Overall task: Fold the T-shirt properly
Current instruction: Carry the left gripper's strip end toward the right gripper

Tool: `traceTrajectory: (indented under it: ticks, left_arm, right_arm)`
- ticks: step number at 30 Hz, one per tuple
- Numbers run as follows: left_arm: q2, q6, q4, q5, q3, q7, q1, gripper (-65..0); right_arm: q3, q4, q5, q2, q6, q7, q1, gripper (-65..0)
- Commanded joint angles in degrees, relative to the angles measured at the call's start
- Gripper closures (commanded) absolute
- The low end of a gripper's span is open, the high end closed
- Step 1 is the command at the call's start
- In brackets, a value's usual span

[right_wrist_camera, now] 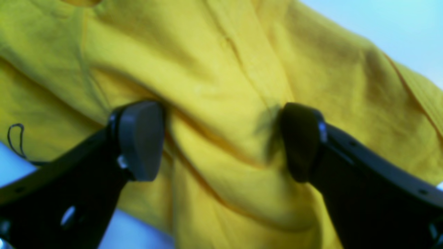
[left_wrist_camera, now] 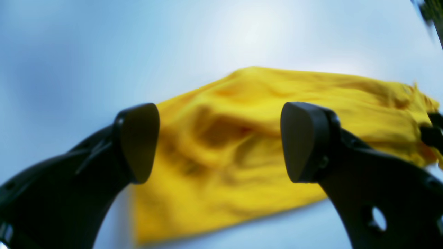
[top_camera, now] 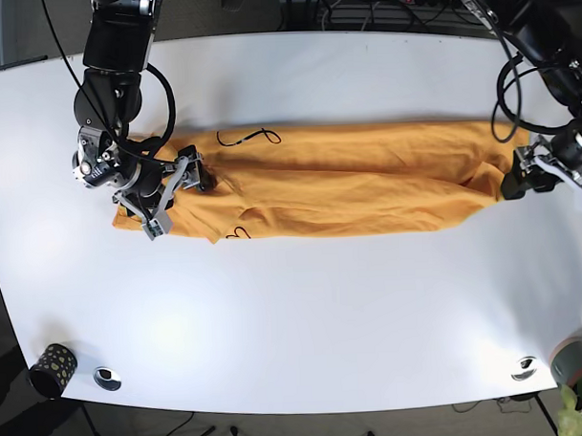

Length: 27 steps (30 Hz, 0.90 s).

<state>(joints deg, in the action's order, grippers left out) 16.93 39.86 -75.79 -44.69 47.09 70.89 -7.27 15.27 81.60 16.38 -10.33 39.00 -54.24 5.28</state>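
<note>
Yellow-orange cotton T-shirt (top_camera: 338,192) lies across the middle of the white bench (top_camera: 304,323) as a long horizontal band, already folded lengthwise, wrinkled along its run. Thin dark thread (top_camera: 248,136) curls on its upper edge left of centre.

Right claw (top_camera: 180,188), at the left of the base view, sits over the shirt's left end; wrist view shows both pads wide apart, straddling a raised ridge of cloth (right_wrist_camera: 221,138), nothing pinched yet. Left claw (top_camera: 548,176), at the right of the base view, hangs just off the shirt's right end; its wrist view shows the pads spread wide, with the fabric (left_wrist_camera: 221,152) beyond them and bare bench below, so it holds nothing.

Judgement: fabric is light, soft, limp; it will sag and bunch if lifted from one point. Best grip is at the two end corners, pinching all layers together, both ends raised evenly so the fold stays aligned. Slip risk is low, but loose layers could separate.
</note>
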Motion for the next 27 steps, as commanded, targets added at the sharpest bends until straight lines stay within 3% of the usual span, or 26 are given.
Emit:
traceTrajectory:
  ticks: [1,7,16,22,27]
  left_arm:
    - [2.5,0.1,5.9,-3.2,0.2,-0.6,-1.8,-51.4]
    - [6.0,0.1,15.5,-3.4,0.1,-1.0,-2.3,-51.4]
    - [5.6,0.1,15.7,-3.3,-4.6,-1.2,-2.0,-51.4]
    - [5.4,0.0,15.8,-2.0,-8.7,-4.9,-2.1,-51.4]
    - [5.5,-3.6,15.8,-1.6,-9.9,-5.4,-2.0,-51.4]
  right_arm:
    - [0.0,0.9,0.5,-0.4,0.16,0.5,0.9,-49.6]
    - [0.0,0.9,0.5,-0.4,0.16,0.5,0.9,-49.6]
    - [0.1,0.9,0.5,-0.4,0.16,0.5,0.9,-49.6]
    - [0.2,0.9,0.6,-0.4,0.16,0.5,0.9,-49.6]
    - [0.3,1.0,0.6,-0.4,0.16,0.5,0.9,-49.6]
